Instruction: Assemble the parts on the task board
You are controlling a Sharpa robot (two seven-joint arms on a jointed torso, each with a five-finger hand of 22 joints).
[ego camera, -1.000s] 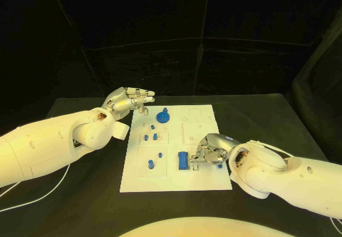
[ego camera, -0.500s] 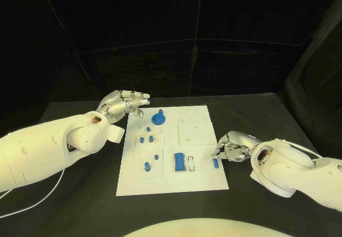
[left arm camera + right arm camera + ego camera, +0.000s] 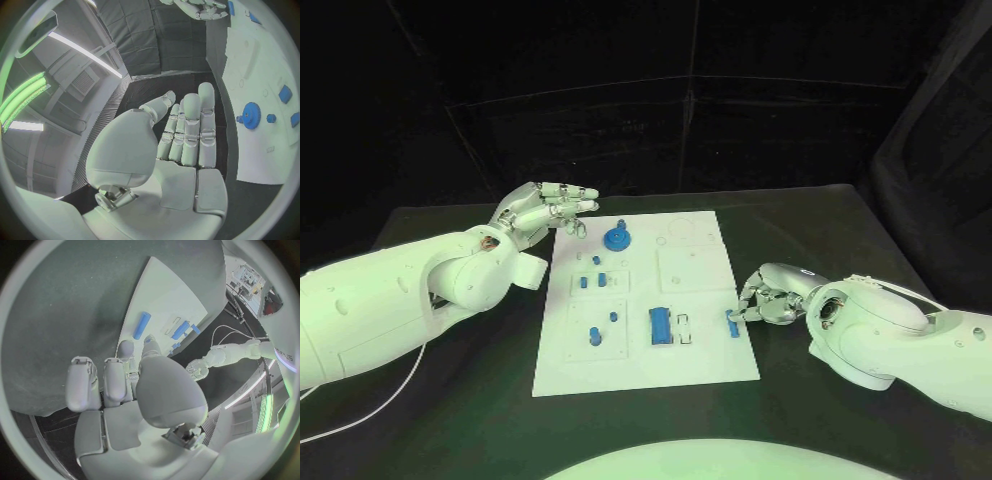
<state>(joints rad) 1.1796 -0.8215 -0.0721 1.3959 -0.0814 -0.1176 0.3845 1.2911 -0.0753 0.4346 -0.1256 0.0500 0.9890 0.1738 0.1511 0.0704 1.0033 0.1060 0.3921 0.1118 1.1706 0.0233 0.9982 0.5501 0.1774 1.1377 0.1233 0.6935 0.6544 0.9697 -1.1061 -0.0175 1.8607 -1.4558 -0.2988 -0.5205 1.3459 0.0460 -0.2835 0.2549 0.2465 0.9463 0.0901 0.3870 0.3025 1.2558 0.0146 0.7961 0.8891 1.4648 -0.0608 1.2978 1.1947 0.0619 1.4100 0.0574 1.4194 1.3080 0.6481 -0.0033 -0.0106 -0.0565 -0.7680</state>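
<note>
Head view: your task board (image 3: 704,352) lies mid-bench (image 3: 848,240), blue parts seated across it — a gear (image 3: 617,238) at the far end, a long block (image 3: 659,327) nearer. Your right hand (image 3: 764,295) sits at the board's right edge, fingertips reaching for a small blue part (image 3: 733,319). Your left hand (image 3: 548,211) hovers off the far left corner.

Left wrist view: left hand (image 3: 181,135) holds nothing, fingers straight, close together.

Right wrist view: fingers curled towards the board's edge — grip cannot be told there.

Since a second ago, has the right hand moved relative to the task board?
Yes. The right hand has moved off the task board toward its right edge; it was over the long blue block and now reaches for a small blue part at that edge.
</note>
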